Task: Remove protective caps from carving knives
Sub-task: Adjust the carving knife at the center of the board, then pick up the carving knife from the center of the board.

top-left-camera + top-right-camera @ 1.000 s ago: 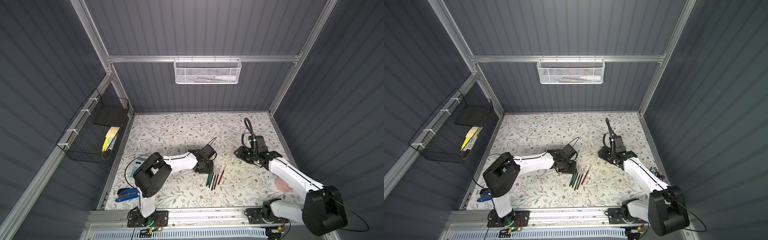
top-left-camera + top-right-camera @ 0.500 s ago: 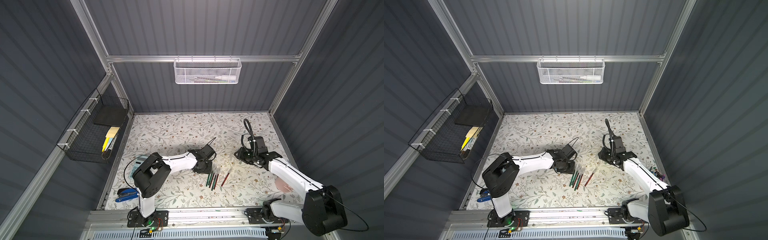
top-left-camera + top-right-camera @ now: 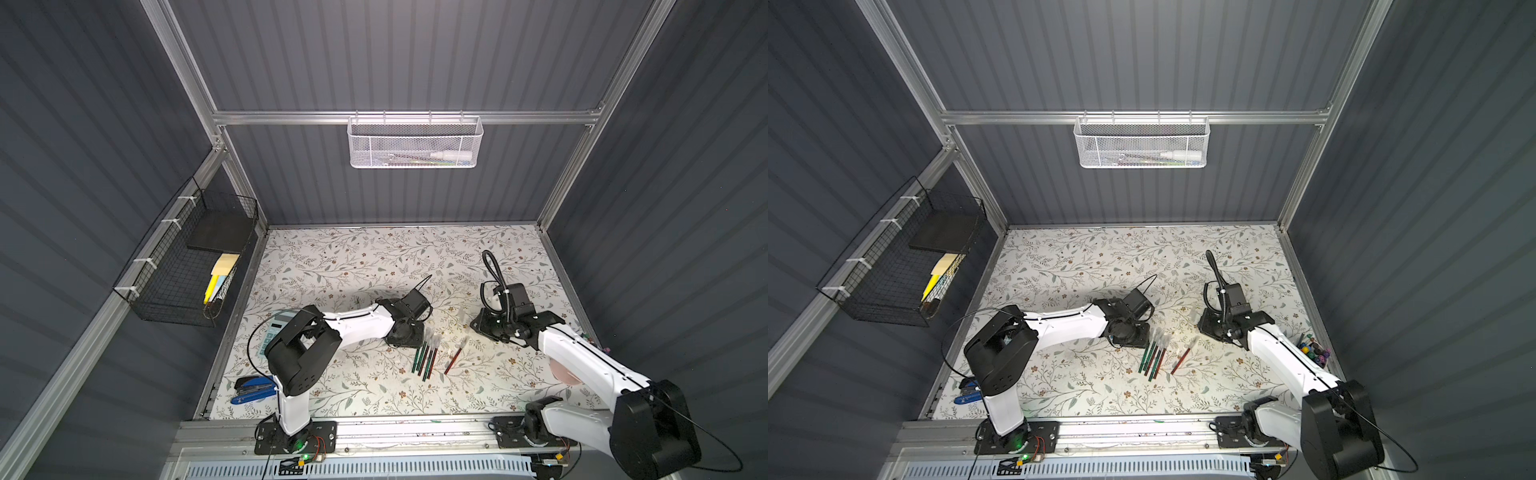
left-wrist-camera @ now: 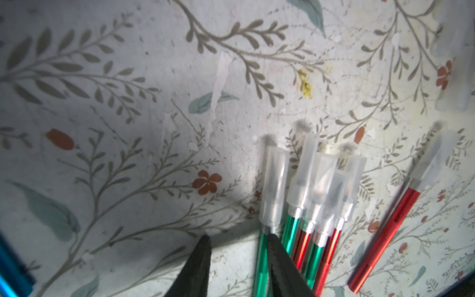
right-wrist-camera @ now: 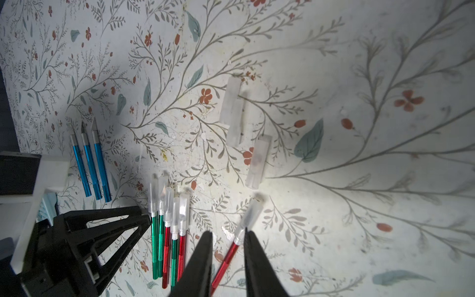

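Several carving knives (image 3: pixel 424 358) with green and red handles lie bundled, each with a clear protective cap (image 4: pixel 317 174) on its tip. My left gripper (image 4: pixel 237 239) is open at the bundle's edge, with the outermost green knife (image 4: pixel 260 259) against one finger. A single red knife (image 5: pixel 227 255) lies apart from the bundle with its cap (image 5: pixel 253 213) on. My right gripper (image 5: pixel 228 232) is open and straddles it near the collar. Three blue knives (image 5: pixel 91 159) lie bare-tipped. Three loose caps (image 5: pixel 258 162) rest on the mat beyond.
A blue stapler (image 3: pixel 251 390) and a calculator (image 3: pixel 276 328) sit at the front left. A cup of markers (image 3: pixel 1313 353) stands at the right edge. A white mesh basket (image 3: pixel 415 143) hangs on the back wall and a black wire basket (image 3: pixel 187 266) on the left wall.
The single red knife has slid right, away from the bundle. My right gripper's jaws have narrowed round it. The left arm has held still.
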